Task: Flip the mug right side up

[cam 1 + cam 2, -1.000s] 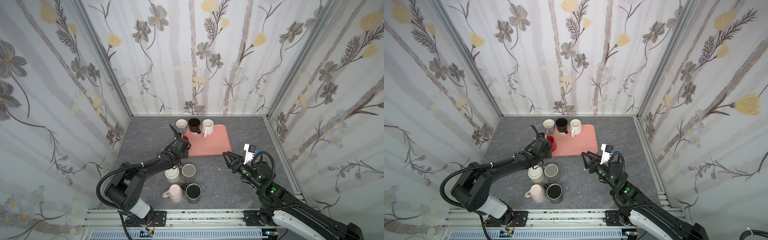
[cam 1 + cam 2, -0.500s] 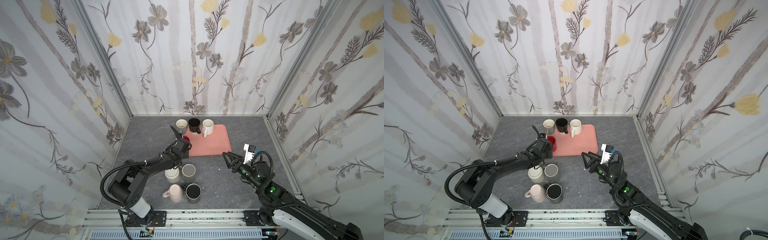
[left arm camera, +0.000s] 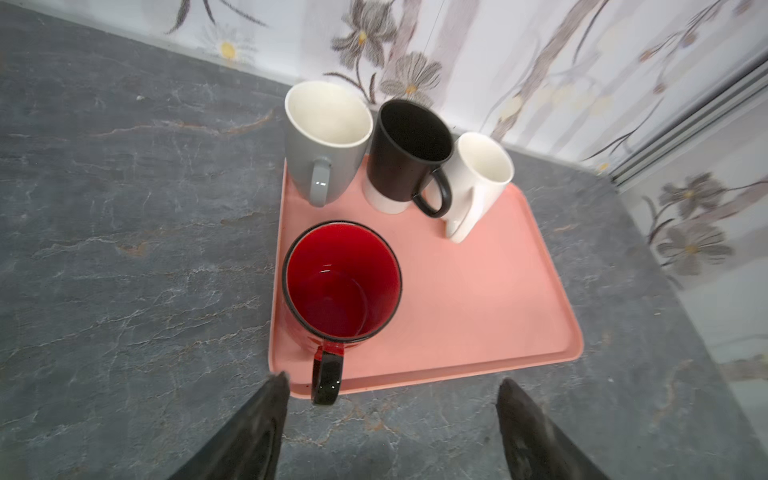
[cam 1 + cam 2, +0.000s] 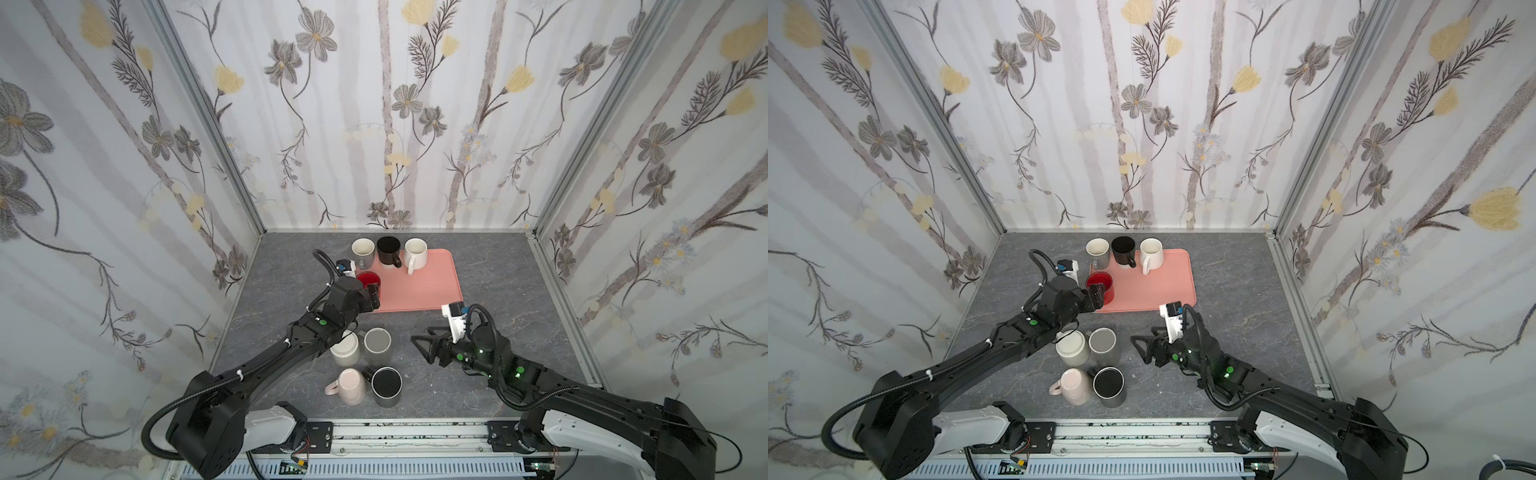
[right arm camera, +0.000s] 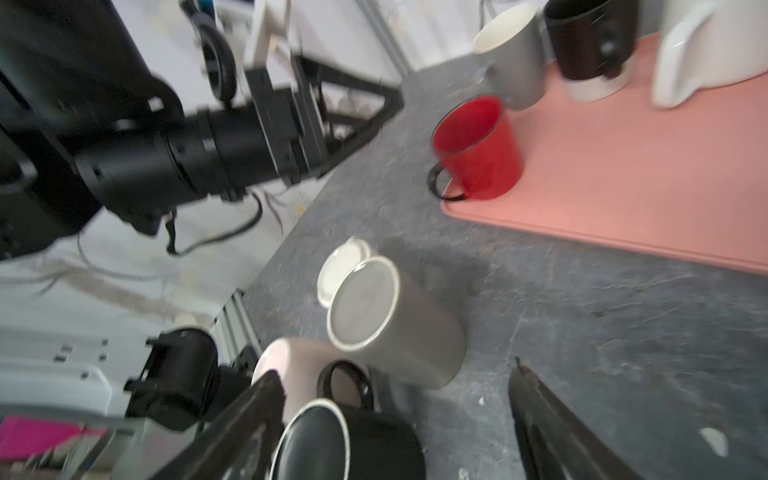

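Red glazed mug (image 3: 340, 282), smooth pink tray (image 3: 478, 291)

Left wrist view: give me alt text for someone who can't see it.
An upright red mug stands on a corner of a pink tray, its black handle pointing toward the open, empty left gripper. Behind it, a grey mug, a black mug and a white mug stand upright in a row.

Three walls (image 4: 386, 104) papered with grey and yellow flowers, aluminium corner posts (image 4: 209, 120), dark grey marbled desk (image 4: 498, 266), soft even light
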Motion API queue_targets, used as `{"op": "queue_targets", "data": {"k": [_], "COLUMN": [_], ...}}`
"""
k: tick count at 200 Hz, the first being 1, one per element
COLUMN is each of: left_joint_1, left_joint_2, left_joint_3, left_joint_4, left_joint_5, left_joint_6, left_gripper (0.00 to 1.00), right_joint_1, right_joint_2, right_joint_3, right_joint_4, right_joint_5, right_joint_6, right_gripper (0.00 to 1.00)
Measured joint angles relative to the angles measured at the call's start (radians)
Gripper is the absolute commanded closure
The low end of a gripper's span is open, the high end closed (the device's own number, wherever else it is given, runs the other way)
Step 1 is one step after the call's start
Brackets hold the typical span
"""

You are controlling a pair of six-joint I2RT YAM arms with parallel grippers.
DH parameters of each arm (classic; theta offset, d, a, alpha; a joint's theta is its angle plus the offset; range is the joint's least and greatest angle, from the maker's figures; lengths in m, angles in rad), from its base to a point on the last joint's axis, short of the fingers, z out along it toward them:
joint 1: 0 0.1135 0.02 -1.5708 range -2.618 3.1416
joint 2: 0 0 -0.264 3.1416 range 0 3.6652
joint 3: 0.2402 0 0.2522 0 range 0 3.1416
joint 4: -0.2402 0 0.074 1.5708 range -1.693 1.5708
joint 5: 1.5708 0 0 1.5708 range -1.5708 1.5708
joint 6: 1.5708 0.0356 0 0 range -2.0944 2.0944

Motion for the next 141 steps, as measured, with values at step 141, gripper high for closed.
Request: {"op": "queue_targets", "data": {"k": [141], "left_joint_1": [-0.002], "left_joint_2": [-0.285], "left_joint_3": [-0.142], "left_joint_4": [-0.008], "left_joint_5": [0.069], "left_joint_6": [-0.097], "left_gripper": [0.00], "right_joint_1": [0.475], "right_joint_2": [0.420], "right_joint_3": [0.274], "right_joint_4": [-0.183], "right_joint_5": [0.443], "right_joint_6": [-0.133], "right_gripper": [0.00]}}
